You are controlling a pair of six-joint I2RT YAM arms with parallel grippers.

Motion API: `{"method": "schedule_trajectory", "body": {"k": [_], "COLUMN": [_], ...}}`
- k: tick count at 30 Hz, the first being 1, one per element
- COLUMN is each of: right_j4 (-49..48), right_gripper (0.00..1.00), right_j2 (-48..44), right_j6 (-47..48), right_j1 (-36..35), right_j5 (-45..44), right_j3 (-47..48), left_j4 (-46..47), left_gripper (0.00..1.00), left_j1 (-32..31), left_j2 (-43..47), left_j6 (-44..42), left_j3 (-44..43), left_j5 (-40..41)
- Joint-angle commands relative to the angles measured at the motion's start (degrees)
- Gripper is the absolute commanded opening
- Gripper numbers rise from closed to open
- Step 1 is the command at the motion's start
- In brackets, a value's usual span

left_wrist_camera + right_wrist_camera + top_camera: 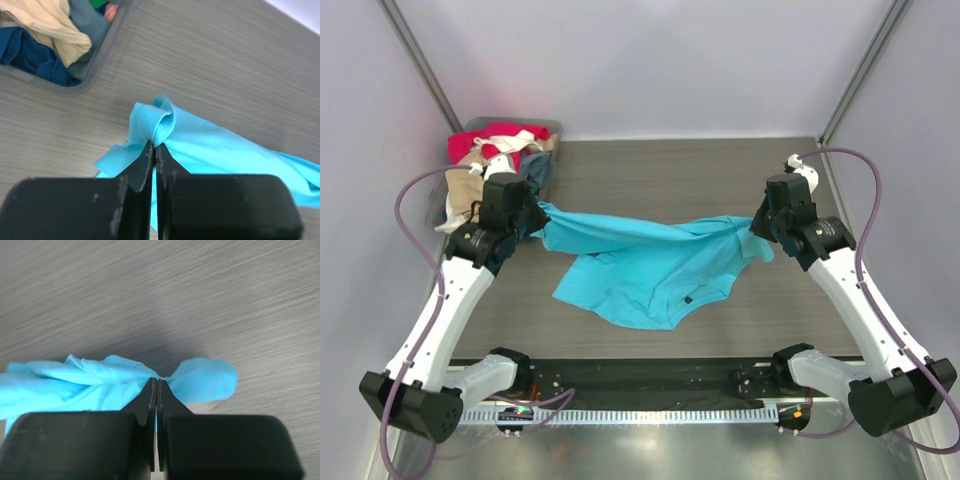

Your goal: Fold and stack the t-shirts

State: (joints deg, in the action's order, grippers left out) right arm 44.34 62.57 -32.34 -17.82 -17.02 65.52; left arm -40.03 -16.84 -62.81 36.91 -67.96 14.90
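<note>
Your left gripper (154, 146) and right gripper (156, 383) each pinch one end of the turquoise shirt (640, 265), its middle sagging onto the table (670, 170).

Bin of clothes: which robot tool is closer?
Left. The left tool holds the turquoise t-shirt just beside the grey bin; the right tool holds its other end, far across the table.

The grey wood-grain desk (670, 170) carries a clear grey bin (548, 124) at its far-left corner and, in the middle, the sagging lower part of a turquoise t-shirt (640, 275).
</note>
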Motion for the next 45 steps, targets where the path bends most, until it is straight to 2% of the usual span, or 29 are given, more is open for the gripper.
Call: {"method": "schedule_trajectory", "body": {"k": [1,7,14,16,18,20,21,22,23,24,25,26,27,28,29,30,31,32,33,36,38,39,41,45], "right_j4": [2.25,2.33,3.04,2.78,1.11,1.71,2.85,3.82,5.39,10.11,14.07,19.59,30.7,32.72,32.22,25.08,19.09,12.77,3.83,2.16,1.81,1.46,1.02,-1.34], "right_gripper": [0.01,0.01,0.01,0.01,0.01,0.01,0.01,0.03,0.11,0.26,0.65,0.74,0.78,0.8,0.8,0.8,0.87,0.91,0.96,0.99,0.99,0.99,0.99,0.99], "right_j2": [0.98,1.59,2.29,6.06,11.49,24.66,29.67,41.38,47.59,53.57,60.93,71.97,76.08,76.56,70.39,65.19,59.48,46.98,42.51,31.08,26.4,21.59,17.61,10.66], "right_j6": [3.95,6.58,9.91,11.41,14.13,15.1,15.46,15.38,14.94,14.15,13.71,13.27,13.09,12.39,12.82,12.74,12.04,11.16,10.02,7.12,5.98,5.19,2.04,-7.18], "right_j1": [1.56,2.27,3.41,5.51,7.79,9.73,11.57,12.72,13.6,14.56,16.23,16.68,16.68,15.9,14.85,13.71,12.48,12.46,12.38,11.33,9.31,4.95,-0.6,-16.66], "right_j5": [-0.57,0.14,-1.88,-1.88,0.57,3.46,4.52,5.14,6.8,10.74,14.86,18.21,17.29,13.54,10.98,7.21,7.26,8.83,11.02,11.13,10.69,9.82,8.49,7.26], "right_j3": [2.33,7.25,11.64,17.87,26.62,34.9,44.43,49.92,56.24,70.05,78.1,86.71,99.59,98.15,92.22,73.63,62.91,53.15,38.69,25.42,19.85,14.52,8.78,-7.89], "left_j4": [2.15,4.09,2.5,1.98,0.84,1.01,1.09,1.1,0.57,-1.61,-2.15,-2.42,-1.72,-1.37,-0.06,1.26,3.01,5.9,6.89,8.21,8.21,8.3,8.39,8.3], "left_gripper": [0.0,0.0,0.0,0.0,0.0,0.0,0.0,0.0,0.0,0.0,0.0,0.0,0.0,0.0,0.0,0.0,0.0,0.0,0.0,0.0,0.0,0.0,0.0,0.0], "left_j1": [0.23,0.32,0.14,0.23,0.23,0.32,0.23,1.01,1.98,3.21,5.04,5.5,5.68,5.77,5.77,5.85,5.77,5.68,5.77,5.68,5.59,5.59,5.59,5.59], "left_j2": [3.73,8.4,9.71,9.37,6.74,2.02,-0.02,-2.99,-5.81,-12.36,-14.95,-17.15,-20.83,-21.74,-22.61,-22.88,-22.8,-22.71,-22.62,-22.89,-22.54,-22.19,-21.4,-20.52], "left_j6": [-0.7,-0.78,-1.57,-1.66,-0.87,-0.43,-0.26,-0.08,0.36,1.4,1.94,2.2,2.03,2.12,2.12,2.21,2.64,2.91,3.08,3.09,2.74,2.56,2.12,1.68], "left_j3": [3.44,7.93,4.95,2.5,0.56,-1.9,-2.87,-4.44,-6.02,-7.52,-9.71,-10.25,-10.35,-10.26,-8.87,-7.29,-5.62,-2.47,-1.31,1.33,2.22,3.01,3.62,4.94], "left_j5": [-3.11,-4.79,-6.99,-5.58,-4.44,-4.0,-3.74,-3.3,-4.16,-6.44,-9.5,-11.19,-12.34,-13.13,-14.53,-16.37,-17.69,-19.01,-19.37,-19.56,-18.86,-18.15,-17.45,-17.27]}}
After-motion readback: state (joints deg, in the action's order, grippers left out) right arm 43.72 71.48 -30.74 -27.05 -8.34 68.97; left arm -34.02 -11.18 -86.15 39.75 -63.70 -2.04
